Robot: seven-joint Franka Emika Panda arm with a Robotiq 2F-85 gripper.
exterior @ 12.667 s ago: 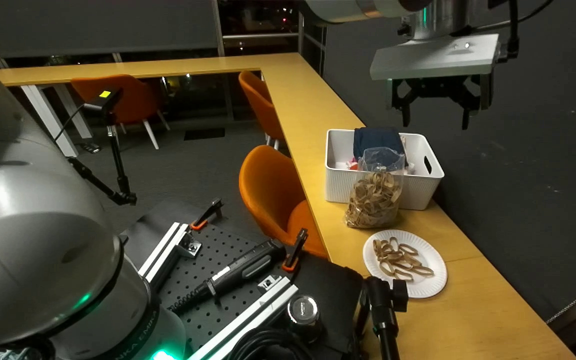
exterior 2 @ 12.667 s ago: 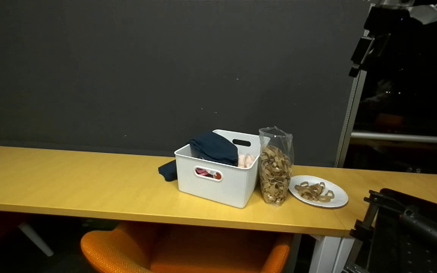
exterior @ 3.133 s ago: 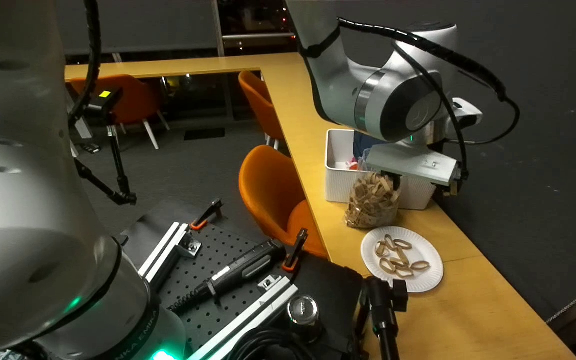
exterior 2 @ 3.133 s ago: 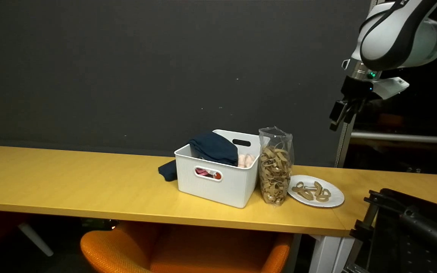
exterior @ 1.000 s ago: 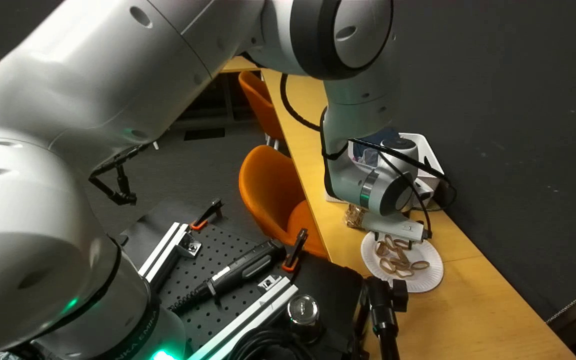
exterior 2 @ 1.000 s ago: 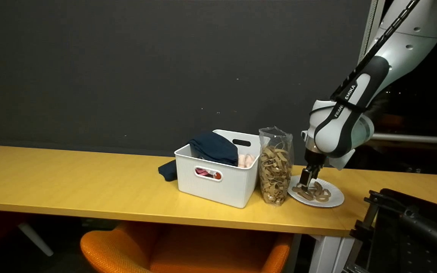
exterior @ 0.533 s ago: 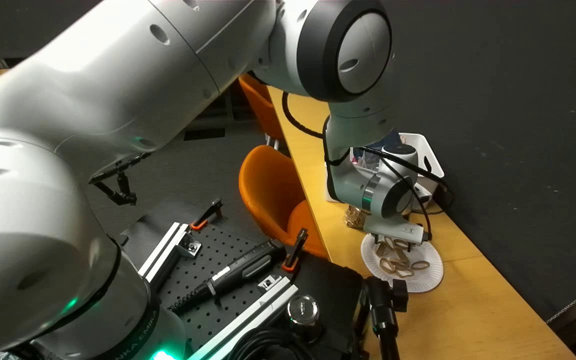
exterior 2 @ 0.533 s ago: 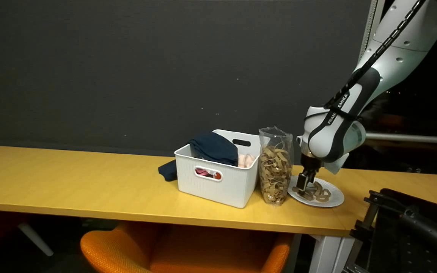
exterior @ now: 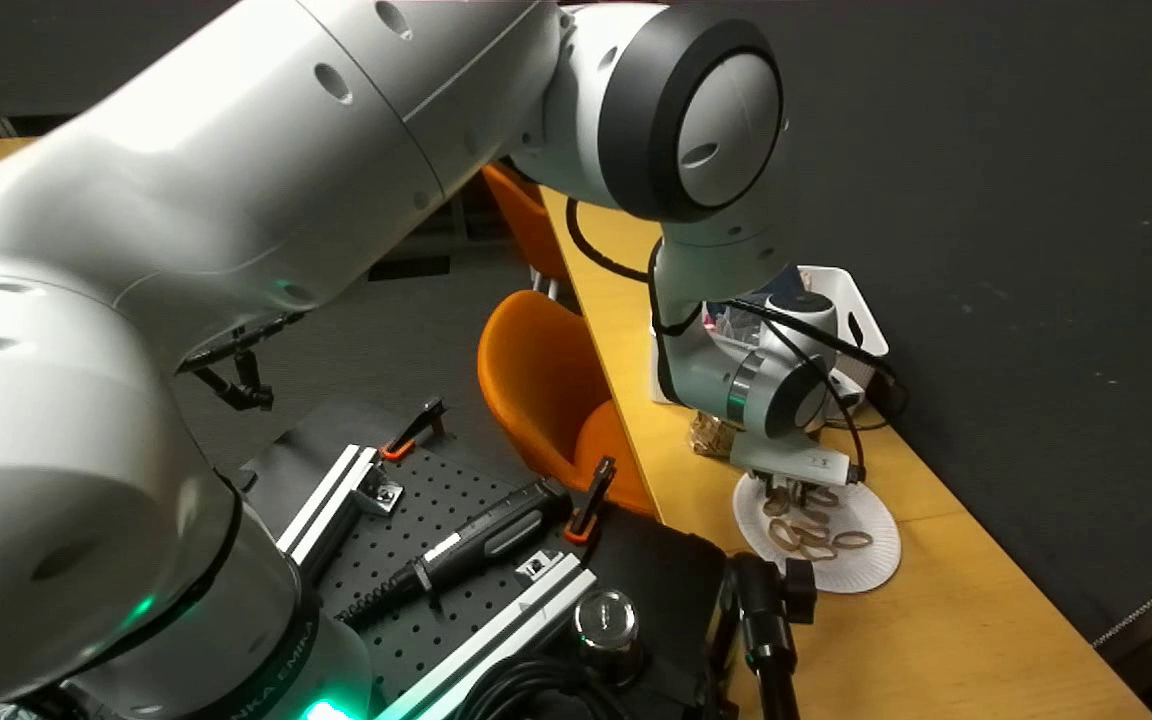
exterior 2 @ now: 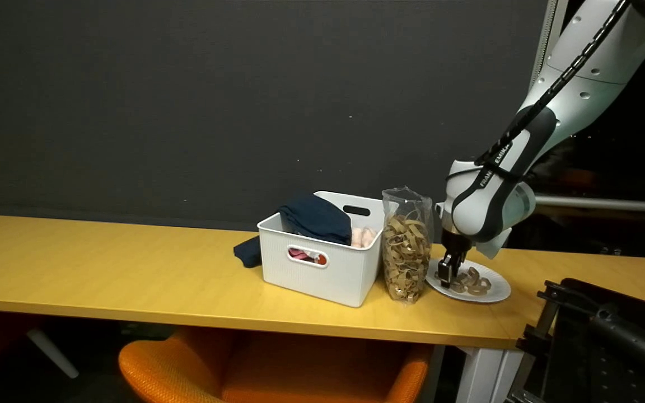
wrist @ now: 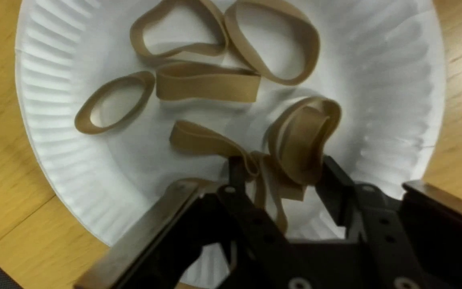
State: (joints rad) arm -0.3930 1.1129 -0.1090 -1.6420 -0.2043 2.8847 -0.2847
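Observation:
My gripper (wrist: 284,166) points down over a white paper plate (wrist: 48,90) holding several tan rubber bands. Its jaws stand partway apart, with a gap still visible between them. Between the fingertips lie a coiled band (wrist: 303,138) and some bunched strips. The left finger touches a folded band (wrist: 203,140), and the right one meets the side of the coil. More bands, such as a flattened one (wrist: 208,86), lie farther from the fingers. In both exterior views the gripper (exterior 2: 447,275) reaches down onto the plate (exterior: 876,565); the arm hides part of it.
A clear bag of bands (exterior 2: 406,257) stands upright between the plate and a white basket (exterior 2: 322,277) with dark blue cloth (exterior 2: 317,219). An orange chair (exterior: 536,365) is beside the table. A black camera stand (exterior: 774,640) rises close to the plate.
The arm has come down to the plate over the last seconds. In the last half second the jaws have drawn closer together, and the plate with its bands has shifted slightly.

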